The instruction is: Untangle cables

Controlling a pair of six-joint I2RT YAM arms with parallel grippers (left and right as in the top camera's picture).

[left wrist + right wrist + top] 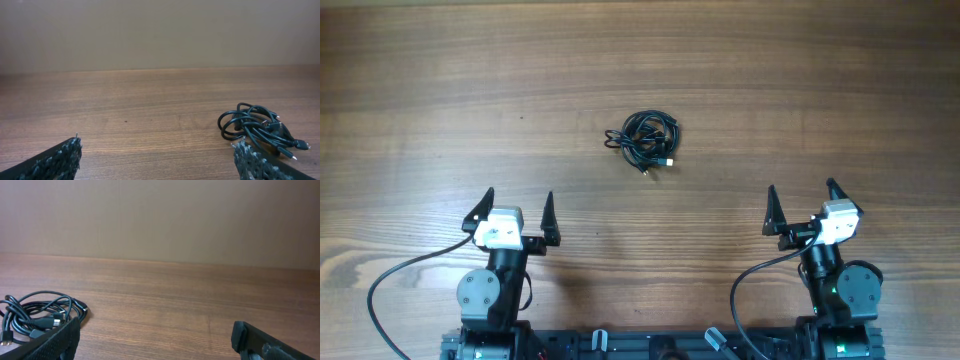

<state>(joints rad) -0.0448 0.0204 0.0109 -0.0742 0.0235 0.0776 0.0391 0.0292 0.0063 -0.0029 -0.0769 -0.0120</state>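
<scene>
The cables (646,141) lie as one knotted bundle of thin black cords with small plug ends on the wooden table, at its middle. The bundle also shows at the right of the left wrist view (257,130) and at the left of the right wrist view (37,317). My left gripper (516,208) is open and empty near the front left, well short of the bundle. My right gripper (802,199) is open and empty near the front right, also apart from it.
The wooden table (640,60) stretches all round the bundle. Thicker black arm wires loop beside the left base (395,275) and the right base (745,290) at the front edge. A plain wall stands beyond the table's far edge.
</scene>
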